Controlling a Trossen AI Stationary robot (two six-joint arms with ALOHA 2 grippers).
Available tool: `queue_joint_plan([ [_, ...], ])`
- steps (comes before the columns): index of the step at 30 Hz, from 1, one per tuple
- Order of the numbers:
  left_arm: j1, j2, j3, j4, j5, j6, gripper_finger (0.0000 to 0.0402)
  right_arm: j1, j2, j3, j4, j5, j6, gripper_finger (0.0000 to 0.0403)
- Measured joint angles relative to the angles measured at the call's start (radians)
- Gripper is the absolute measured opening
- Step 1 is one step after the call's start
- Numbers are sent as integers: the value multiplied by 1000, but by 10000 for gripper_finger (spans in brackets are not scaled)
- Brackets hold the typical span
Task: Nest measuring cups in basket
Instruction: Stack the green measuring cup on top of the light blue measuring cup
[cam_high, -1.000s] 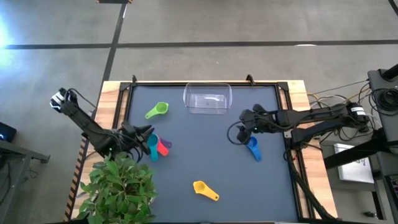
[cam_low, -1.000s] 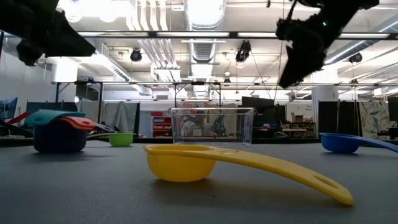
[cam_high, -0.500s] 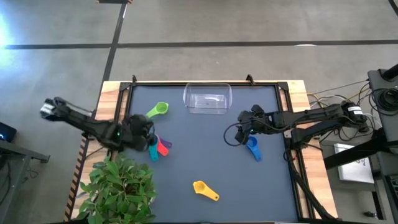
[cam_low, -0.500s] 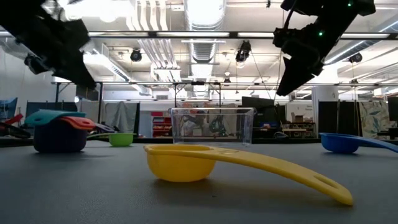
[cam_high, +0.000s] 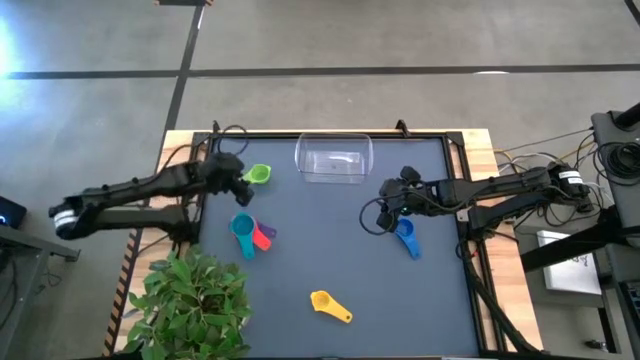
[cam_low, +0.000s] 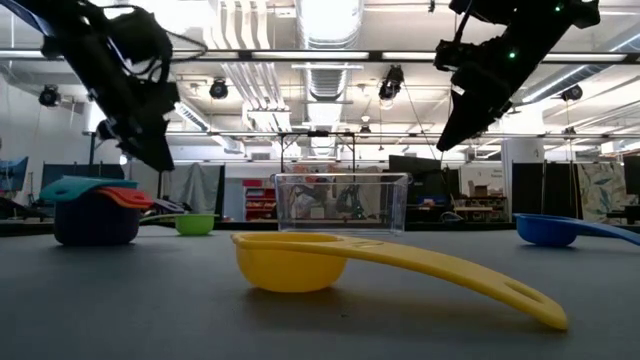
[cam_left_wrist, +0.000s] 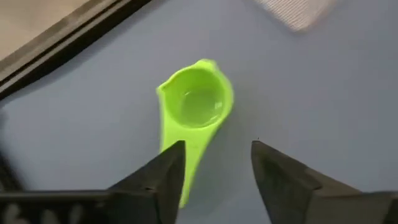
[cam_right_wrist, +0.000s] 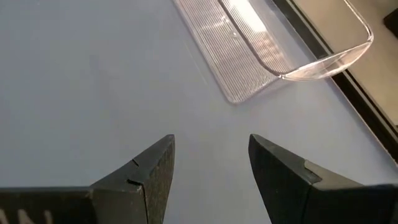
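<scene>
left tool (cam_left_wrist: 214, 165) now over green cup (cam_left_wrist: 196, 109), open, empty

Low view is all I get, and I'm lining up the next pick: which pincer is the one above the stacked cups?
Observer: The left pincer, by the high view; it's open beside the small green plastic measuring cup.
Operator: Is the clear plastic rectangular basket empty?
Observer: Yes, the clear plastic rectangular basket holds no cups, seen from above.
Operator: And the right pincer?
Observer: The right pincer is open, by the blue plastic measuring cup, holding nothing.
</scene>
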Motion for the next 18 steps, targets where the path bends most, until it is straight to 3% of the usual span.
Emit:
queue_joint_plan([
  [4, 64, 58, 0, 22, 62, 37, 208, 0, 0, -6, 9, 1, -12, 194],
  [8, 81, 137, 0, 70, -5, -18, 226, 0, 0, -12, 36, 1, -32, 194],
  [18, 155, 355, 41, 126, -98, -167, 207, 0, 0, -17, 65, 1, -45, 194],
])
